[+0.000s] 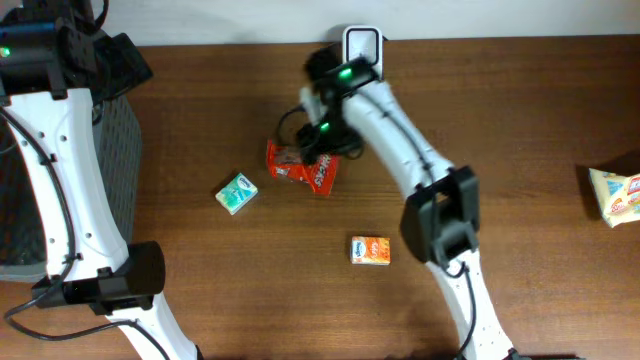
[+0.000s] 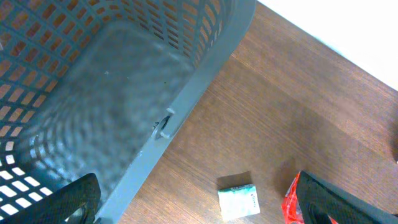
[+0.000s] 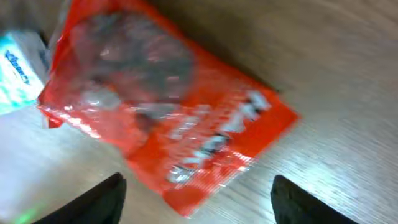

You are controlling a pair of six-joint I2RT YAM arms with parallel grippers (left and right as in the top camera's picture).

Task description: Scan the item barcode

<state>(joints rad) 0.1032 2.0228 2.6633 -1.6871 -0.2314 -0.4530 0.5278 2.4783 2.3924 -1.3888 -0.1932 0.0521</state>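
The item, a red foil snack packet (image 1: 305,168), lies flat on the wooden table near the middle. My right gripper (image 1: 318,138) hangs just above it. In the right wrist view the packet (image 3: 168,106) fills the frame, and my right gripper (image 3: 199,205) is open, both dark fingertips (image 3: 99,202) standing clear of the packet's near edge. A white scanner-like device (image 1: 362,44) sits at the table's far edge. My left gripper (image 1: 120,62) is open over the basket at the far left; in its own view the gripper (image 2: 199,211) holds nothing.
A grey mesh basket (image 1: 118,150) stands at the left edge; its rim (image 2: 180,112) crosses the left wrist view. A green-and-white box (image 1: 236,192) lies left of the packet. An orange box (image 1: 370,250) lies nearer the front. A yellow bag (image 1: 615,193) lies at the right edge.
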